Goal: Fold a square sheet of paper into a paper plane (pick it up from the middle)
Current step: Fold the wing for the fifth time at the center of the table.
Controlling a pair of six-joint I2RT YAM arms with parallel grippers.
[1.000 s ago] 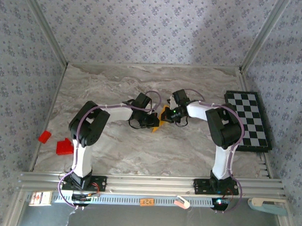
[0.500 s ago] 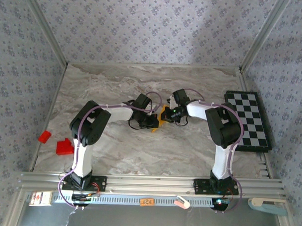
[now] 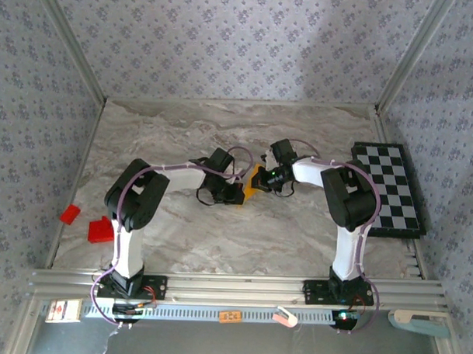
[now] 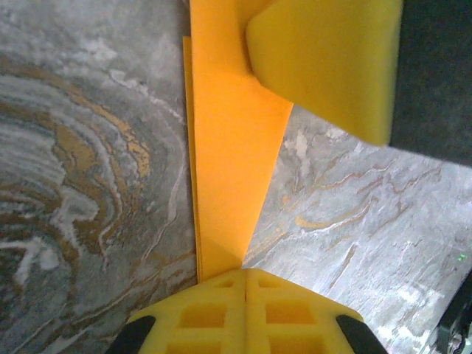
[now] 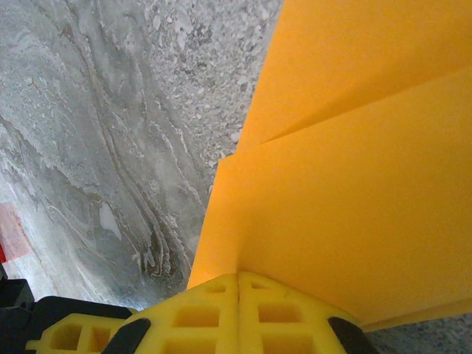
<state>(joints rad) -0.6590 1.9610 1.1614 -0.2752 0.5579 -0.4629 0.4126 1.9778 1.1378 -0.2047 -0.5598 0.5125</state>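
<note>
The square sheet of paper (image 3: 254,178) is folded into a narrow orange-yellow pointed shape, layered like a paper plane, and sits in the middle of the marble table between my two grippers. My left gripper (image 3: 238,192) is shut on its narrow end; in the left wrist view the paper (image 4: 228,147) runs straight into the closed left gripper (image 4: 245,274). My right gripper (image 3: 262,179) is shut on the other side, its yellow finger (image 4: 324,59) lying over the paper. In the right wrist view the folded paper (image 5: 346,184) enters the closed right gripper (image 5: 237,277).
A black-and-white checkerboard (image 3: 388,186) lies at the table's right edge. Two red blocks (image 3: 70,213) (image 3: 101,230) sit at the left edge. Patterned walls close in the back and sides. Bare marble (image 3: 219,231) lies in front of the grippers.
The left arm's elbow and wrist have shifted slightly to the left, with the gripper still shut on the paper. The right arm has held still.
</note>
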